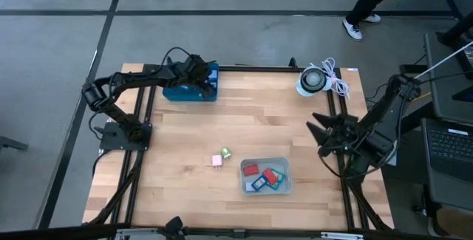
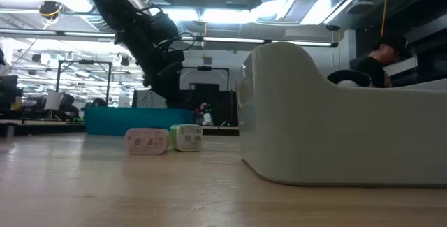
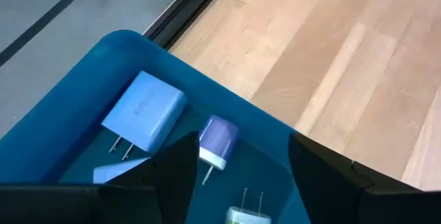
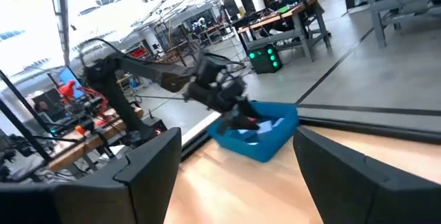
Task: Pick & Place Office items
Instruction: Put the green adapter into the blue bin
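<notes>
Remaining items: a pink block [image 1: 216,161] and a green-topped white block [image 1: 225,153] were seen touching on the bare wood at six o'clock, beside the grey tray [image 1: 287,184] of red and blue pieces.
Nearer arm: neither was judged clearly nearer.
Right gripper [image 1: 316,131]: moving at three o'clock, fingers apart, empty.
Left gripper [image 3: 238,165]: held over the blue bin [image 3: 110,52] at eleven o'clock, fingers parted, nothing gripped; the pale blue plug adapters [image 3: 145,110] lay below.

A pale wooden worktop [image 1: 185,133] is seen. A blue tray [image 1: 194,91] is set at its far left edge, a white coiled cable [image 1: 319,80] at the far right corner. A pink piece [image 1: 216,162] and a green piece [image 1: 225,153] lie just beside each other near a clear bin [image 1: 287,184].
</notes>
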